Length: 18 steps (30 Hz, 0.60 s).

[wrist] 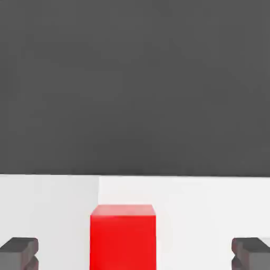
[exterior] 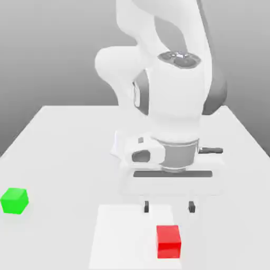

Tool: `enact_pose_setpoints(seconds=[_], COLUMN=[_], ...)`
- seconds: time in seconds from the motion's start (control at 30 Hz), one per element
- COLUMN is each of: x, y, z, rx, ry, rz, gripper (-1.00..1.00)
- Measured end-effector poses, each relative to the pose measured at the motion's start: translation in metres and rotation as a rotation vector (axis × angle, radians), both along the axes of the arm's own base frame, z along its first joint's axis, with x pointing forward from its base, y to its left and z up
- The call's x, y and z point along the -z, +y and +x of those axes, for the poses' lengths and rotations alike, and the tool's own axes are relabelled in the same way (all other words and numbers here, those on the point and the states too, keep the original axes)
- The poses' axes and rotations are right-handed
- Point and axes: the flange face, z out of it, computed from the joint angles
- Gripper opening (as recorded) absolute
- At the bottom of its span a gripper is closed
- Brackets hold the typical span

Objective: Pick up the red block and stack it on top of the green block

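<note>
Hanging above the white table, your gripper has its jaws spread as wide as they go and nothing between them. The red block sits on the table a little below and ahead of the dark fingertips, roughly centred in the span between them, as the hand view confirms: the block lies midway between the two pads.

You can expect a small rigid cube with plain matte faces, probably light and unlikely to deform or slip much. Take it by two opposite vertical faces, low enough that the pads bear flat on the sides, not on the top edge.

The green block rests well apart from the hand, off toward the exterior view's left, near the table's edge on that side. Between the two cubes the surface is bare, so you have open room to carry across; mind that edge beside the green block when you set down.
</note>
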Motion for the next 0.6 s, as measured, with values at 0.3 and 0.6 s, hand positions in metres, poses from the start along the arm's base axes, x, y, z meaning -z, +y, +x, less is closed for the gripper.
enact_pose_setpoints(seconds=[0.3,0.6], x=[0.062,0.006], y=[0.001,-0.012], z=[-0.003,-0.002], rx=[0.0,0.049], ry=[0.014,0.014], rz=[0.002,0.001], gripper=[-1.0,-1.0])
